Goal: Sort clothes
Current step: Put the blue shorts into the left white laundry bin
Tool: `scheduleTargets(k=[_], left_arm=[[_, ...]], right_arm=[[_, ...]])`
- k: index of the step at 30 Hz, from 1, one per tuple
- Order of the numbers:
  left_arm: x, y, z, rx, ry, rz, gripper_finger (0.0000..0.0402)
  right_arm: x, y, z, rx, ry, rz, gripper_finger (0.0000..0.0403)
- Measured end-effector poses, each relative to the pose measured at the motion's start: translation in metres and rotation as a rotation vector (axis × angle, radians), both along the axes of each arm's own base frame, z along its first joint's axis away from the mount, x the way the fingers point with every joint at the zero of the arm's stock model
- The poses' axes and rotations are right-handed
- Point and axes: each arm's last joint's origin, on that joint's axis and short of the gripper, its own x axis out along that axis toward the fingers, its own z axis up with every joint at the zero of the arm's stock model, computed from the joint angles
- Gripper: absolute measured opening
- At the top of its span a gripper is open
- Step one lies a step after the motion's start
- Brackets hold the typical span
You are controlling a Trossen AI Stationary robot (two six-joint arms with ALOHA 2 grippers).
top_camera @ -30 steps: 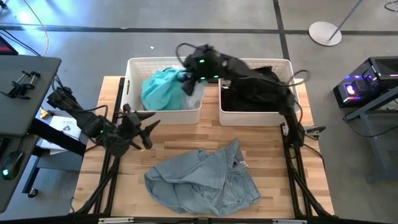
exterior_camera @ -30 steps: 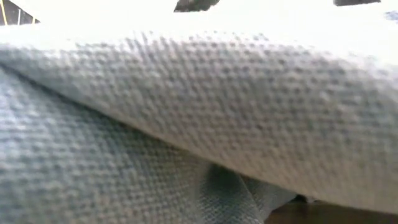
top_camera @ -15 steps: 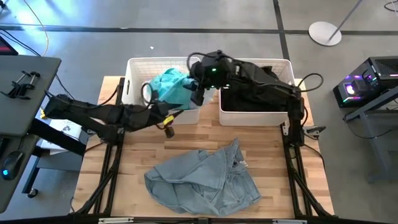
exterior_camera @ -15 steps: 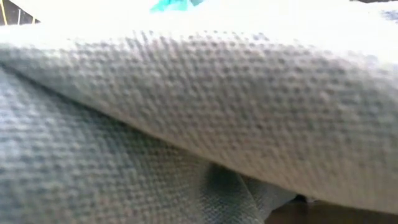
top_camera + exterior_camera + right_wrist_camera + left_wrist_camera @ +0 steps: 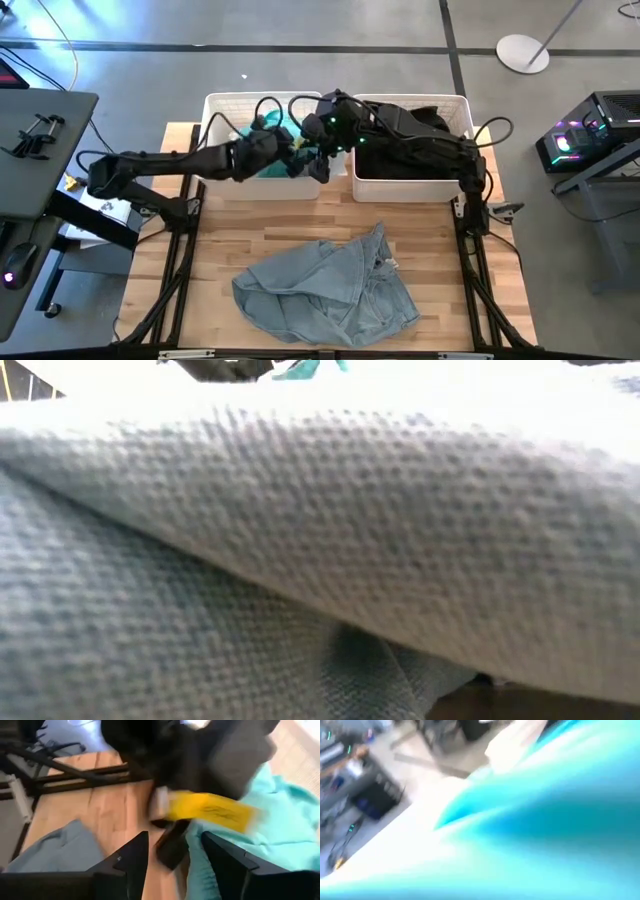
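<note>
Two white baskets sit side by side at the far edge of the wooden table (image 5: 220, 255). The left basket (image 5: 215, 112) holds a teal garment (image 5: 262, 162), mostly hidden by the arms. The right basket (image 5: 455, 110) holds black clothes (image 5: 415, 150). The left gripper (image 5: 300, 160) reaches across above the left basket, over the teal garment. The right gripper (image 5: 322, 135) comes in from the other side and meets it there, at the basket's right end. A crumpled pair of light denim jeans (image 5: 325, 290) lies on the near half of the table, well apart from both baskets.
</note>
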Motion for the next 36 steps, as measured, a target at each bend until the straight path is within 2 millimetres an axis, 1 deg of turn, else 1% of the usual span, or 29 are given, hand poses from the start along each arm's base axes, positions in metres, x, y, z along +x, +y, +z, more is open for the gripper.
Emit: scheduleTargets(k=[5,9,13,16,19,25,29,32,36], left_arm=[[-0.02,0.02,-0.007,-0.073,0.095,0.106,0.0054],[-0.034,0.034,-0.014,-0.131,0.164,0.19,0.0044],[-0.042,0.041,-0.019,-0.186,0.201,0.21,0.0036],[-0.041,0.039,-0.02,-0.212,0.211,0.166,0.0027],[-0.038,0.034,-0.019,-0.224,0.195,0.126,0.0018],[-0.031,0.02,-0.02,-0.275,0.174,0.011,0.0002],[-0.026,0.009,-0.02,-0.287,0.172,-0.044,0.0001],[-0.024,0.001,-0.02,-0.291,0.182,-0.079,0.0],[-0.026,-0.004,-0.023,-0.291,0.237,-0.075,0.0]], right_arm=[[-0.005,-0.001,-0.001,0.029,0.041,-0.024,0.0172],[-0.006,0.001,0.0,0.037,0.04,-0.028,0.0168],[-0.005,0.003,0.001,0.041,0.034,-0.028,0.0167],[-0.005,0.002,0.002,0.058,0.021,-0.03,0.0166],[-0.002,-0.003,0.007,0.014,-0.05,-0.007,0.017],[0.008,-0.016,0.03,-0.108,-0.311,0.015,0.0204],[0.011,-0.019,0.044,-0.192,-0.453,0.007,0.0211],[0.019,-0.015,0.045,-0.261,-0.506,0.036,0.021],[0.029,-0.002,0.037,-0.363,-0.481,0.017,0.0209]])
